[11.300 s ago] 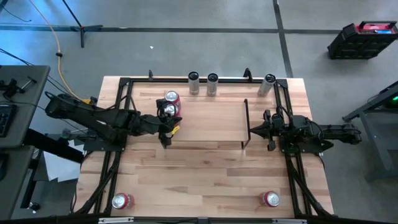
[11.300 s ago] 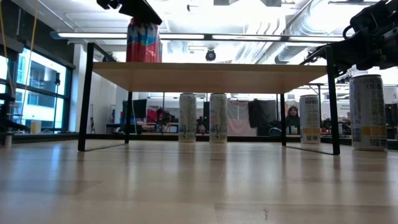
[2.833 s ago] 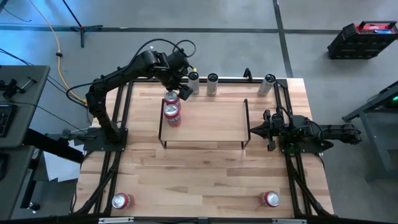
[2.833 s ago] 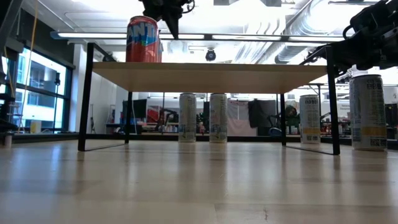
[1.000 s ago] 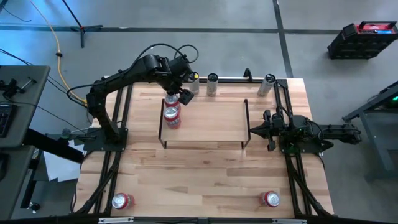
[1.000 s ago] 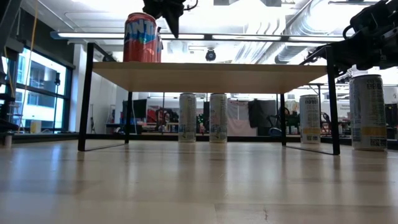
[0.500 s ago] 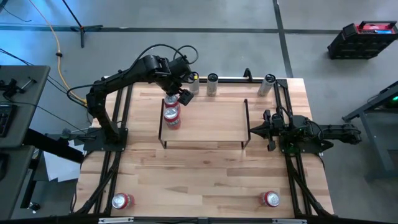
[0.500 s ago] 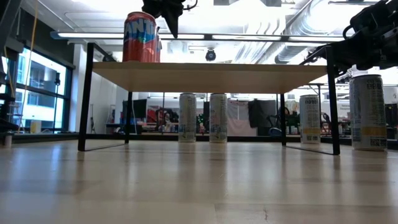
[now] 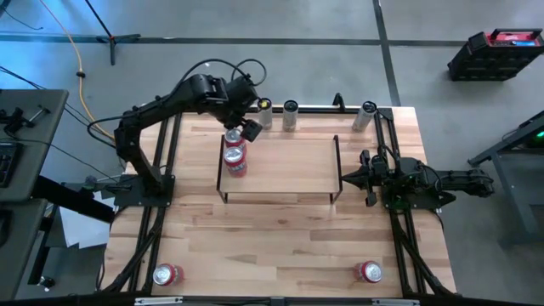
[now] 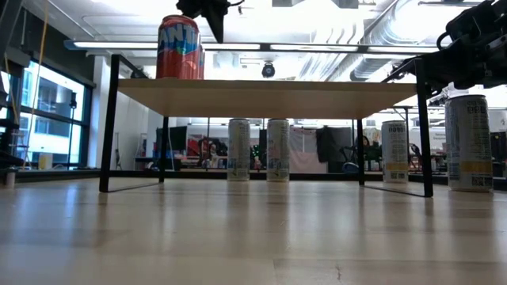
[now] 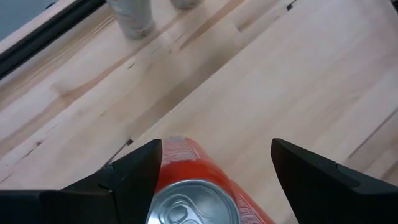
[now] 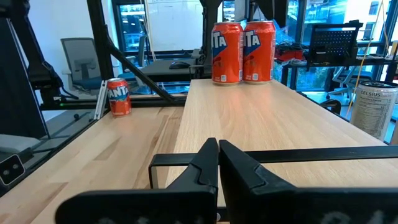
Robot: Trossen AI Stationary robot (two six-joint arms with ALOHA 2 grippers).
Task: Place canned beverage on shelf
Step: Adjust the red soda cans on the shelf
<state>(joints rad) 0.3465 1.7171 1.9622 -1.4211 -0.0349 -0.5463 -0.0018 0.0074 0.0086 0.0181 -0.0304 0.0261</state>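
A grey concrete floor surrounds the pale butcher-block bench point(image 9: 280, 234), whose planks show fine seams and a matte grain inside black metal rails. At its centre stands the low light-wood shelf point(image 9: 289, 166) on a thin black wire frame, its board smooth and flat.

Two orange-red aluminium cans point(image 9: 235, 153) stand upright and touching at the shelf's 9 o'clock end, glossy cylinders with bright silver lids; in the low view they read as one can point(image 10: 180, 47) on the board's top. The left gripper point(image 9: 248, 129) hovers just above the farther can, at about 11 o'clock of the shelf, its dark fingers spread wide to either side of the can top point(image 11: 186, 202) and gripping nothing.

By the look of it, the can still needs shifting, so this is the approach step. The next move calls for a straight descent around the can, since a sideways drift could tip these light, smooth cans.

Three slim silver cans point(image 9: 290, 114) stand along the bench's 12 o'clock edge. The right gripper point(image 9: 347, 179) waits at the shelf's 3 o'clock end, fingers pressed together.
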